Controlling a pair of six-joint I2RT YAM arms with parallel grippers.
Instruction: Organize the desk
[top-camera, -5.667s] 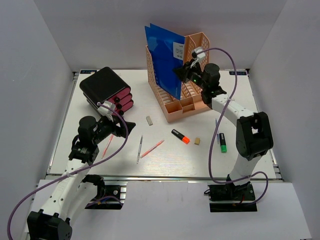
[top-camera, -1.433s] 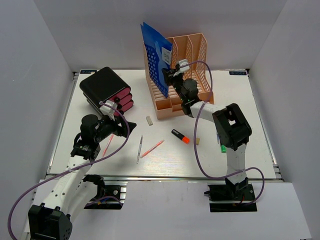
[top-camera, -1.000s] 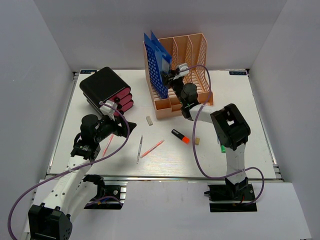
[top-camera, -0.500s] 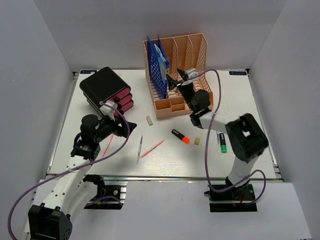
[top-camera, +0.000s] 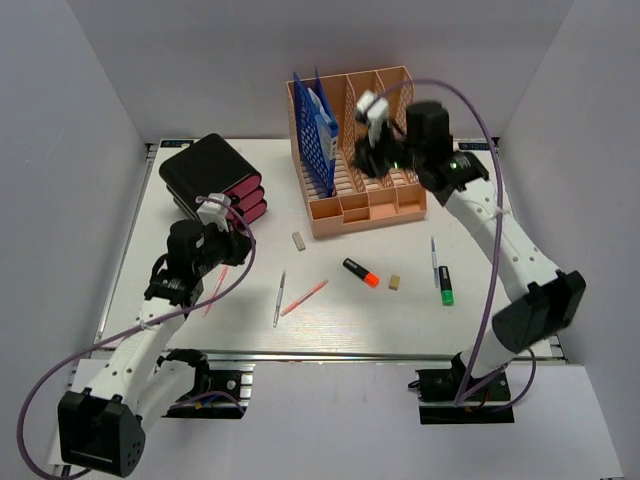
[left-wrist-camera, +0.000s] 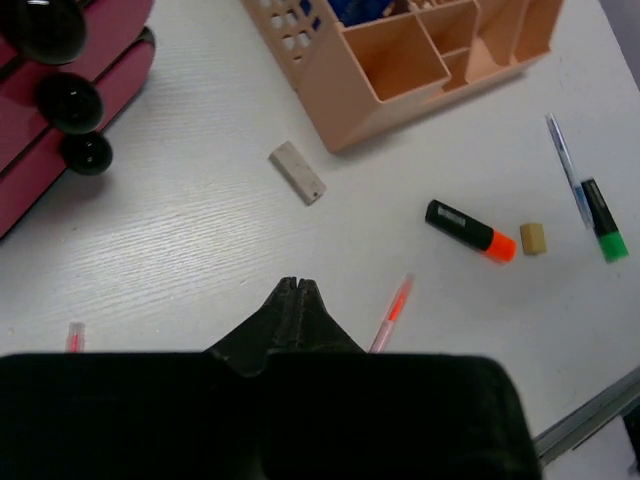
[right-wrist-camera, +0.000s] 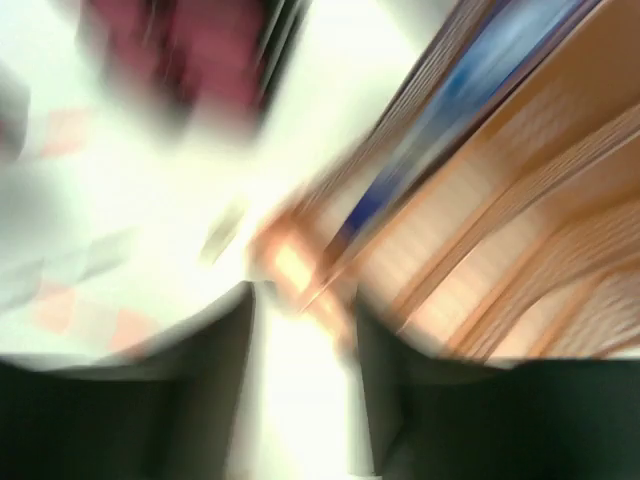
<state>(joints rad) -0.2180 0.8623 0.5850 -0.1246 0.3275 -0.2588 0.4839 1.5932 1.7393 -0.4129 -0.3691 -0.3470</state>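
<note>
The white desk (top-camera: 480, 200) carries a peach mesh rack (top-camera: 372, 203) with a blue folder (top-camera: 315, 122) standing in its left slot. My right gripper (top-camera: 366, 152) hovers over the rack's middle slots. Its wrist view is heavily blurred, but the two fingers stand apart with nothing between them (right-wrist-camera: 300, 330), and the folder (right-wrist-camera: 470, 110) lies ahead of them. My left gripper (top-camera: 242, 248) is well above the desk's left side, its jaws pressed together on nothing (left-wrist-camera: 298, 286). A pink pen (left-wrist-camera: 392, 313) lies just right of its tips.
A black and maroon drawer unit (top-camera: 210, 180) stands at the back left. Loose on the desk are a white eraser (top-camera: 298, 241), an orange highlighter (top-camera: 361, 272), a tan eraser (top-camera: 395, 283), a green marker (top-camera: 445, 286), a blue pen (top-camera: 433, 256), a grey pen (top-camera: 279, 298) and a red pen (top-camera: 215, 294).
The right gripper has let go of the blue folder, which now stands in the rack's left slot, and has pulled up and to the right. The left gripper has gone from open to shut.
</note>
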